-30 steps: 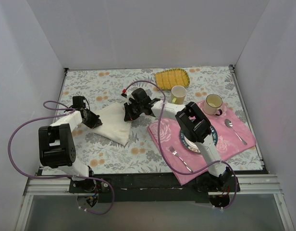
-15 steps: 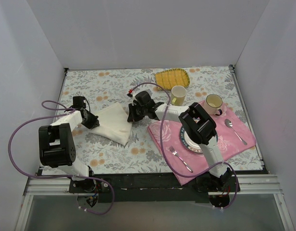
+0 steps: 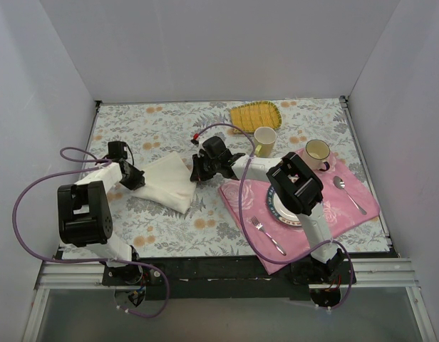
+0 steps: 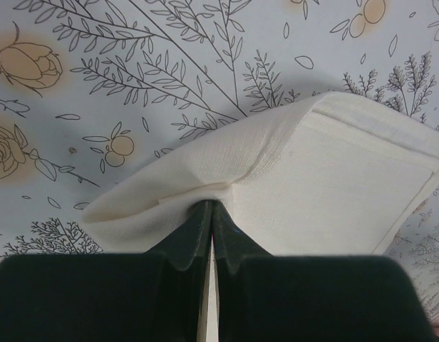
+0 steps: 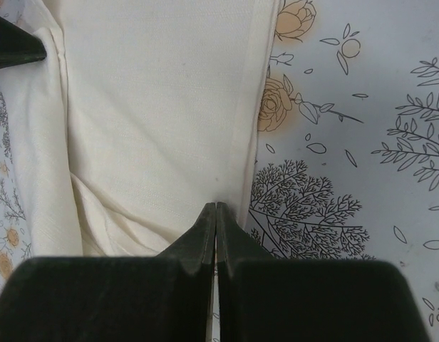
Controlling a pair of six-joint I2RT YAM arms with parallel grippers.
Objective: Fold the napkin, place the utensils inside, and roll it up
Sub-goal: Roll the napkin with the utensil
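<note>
- My left arm (image 3: pixel 84 214) and right arm (image 3: pixel 299 187) are white tubes joined by chunky black joint blocks.
- A purple cable (image 3: pixel 20 203) loops off each arm.
- A small red plug (image 3: pixel 196 135) sits by my right wrist.
- My left claw (image 4: pixel 212 208) and right claw (image 5: pixel 216 208) are matte black, tapering to thin tips.

Pink placemat (image 3: pixel 326 214) — plate (image 3: pixel 280 208), fork (image 3: pixel 266 234), spoon (image 3: pixel 350 195), mug

The napkin (image 5: pixel 155 107) runs off the right wrist view's top edge.
</note>
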